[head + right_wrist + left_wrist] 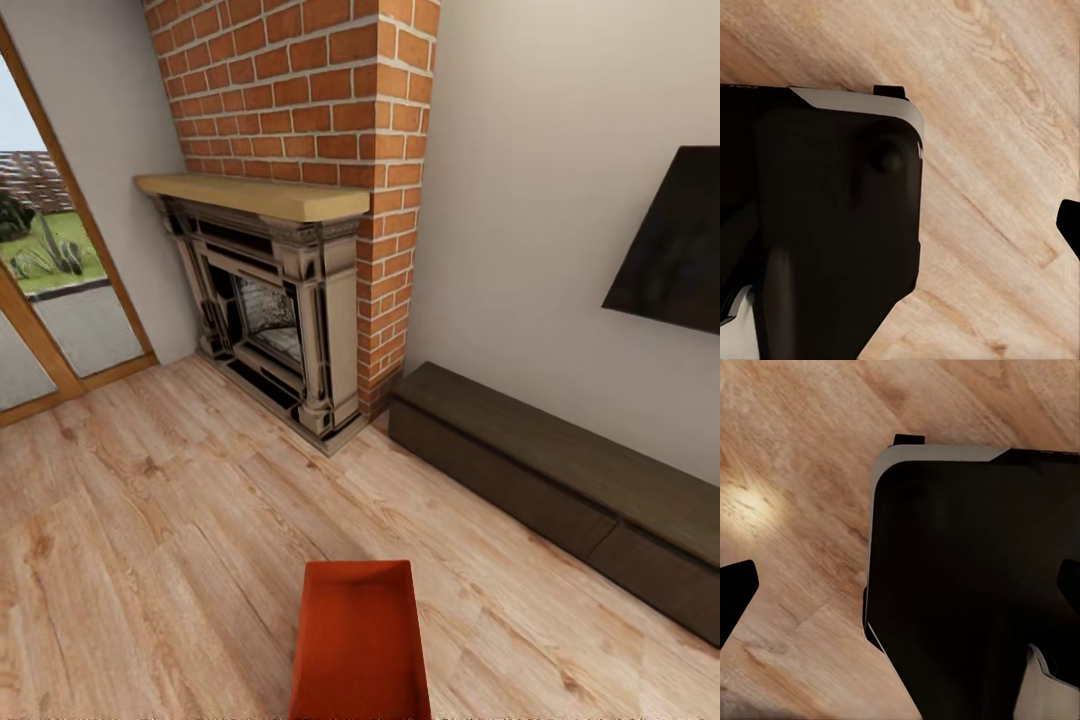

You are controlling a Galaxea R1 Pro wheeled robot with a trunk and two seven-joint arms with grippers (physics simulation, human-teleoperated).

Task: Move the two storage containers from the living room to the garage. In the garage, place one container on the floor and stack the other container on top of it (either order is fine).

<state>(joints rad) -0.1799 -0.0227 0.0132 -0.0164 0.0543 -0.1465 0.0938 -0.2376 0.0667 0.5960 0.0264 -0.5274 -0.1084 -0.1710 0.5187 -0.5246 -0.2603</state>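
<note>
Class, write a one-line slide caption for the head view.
Orange-red storage container on the living room's wood-plank flooring, facing the brick fireplace and long dark cabinet.

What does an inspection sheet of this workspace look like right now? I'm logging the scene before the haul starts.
Surface: light wood-plank floor, bare around the robot.
Job's things: one orange-red storage container on the planks at the head view's bottom edge; a second one: nothing seen.
Clutter: nothing seen.
Grippers: left gripper and right gripper, dark fingertips at the wrist views' edges, jaws apart, holding nothing, above the robot's dark base.
Cables: nothing seen.
Surroundings: red-brick fireplace with wooden mantel, long dark low cabinet, black wall screen, glazed door at left.
</note>
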